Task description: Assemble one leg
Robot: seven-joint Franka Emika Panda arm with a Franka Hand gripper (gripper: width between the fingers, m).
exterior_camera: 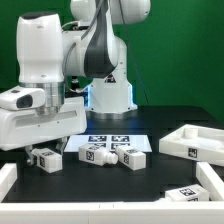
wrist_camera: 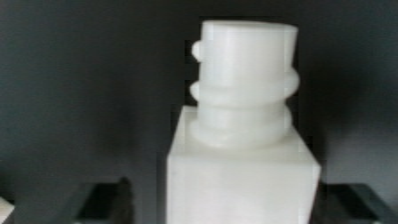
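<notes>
A white leg (wrist_camera: 240,110), a square block with a rounded, grooved end, fills the wrist view. My gripper (wrist_camera: 240,206) straddles its square part, and the dark fingers (wrist_camera: 107,203) stand on either side with a narrow gap to the leg, so the jaws are open. In the exterior view the gripper (exterior_camera: 46,146) is low over the table at the left, just above that leg (exterior_camera: 45,158). Two more white legs lie in front of the marker board, one (exterior_camera: 97,155) in the middle and one (exterior_camera: 132,157) to its right.
The marker board (exterior_camera: 116,141) lies flat mid-table. A large white furniture part (exterior_camera: 196,141) sits at the exterior view's right. Another white piece (exterior_camera: 187,194) is at the front right. White table borders (exterior_camera: 8,178) run along the edges.
</notes>
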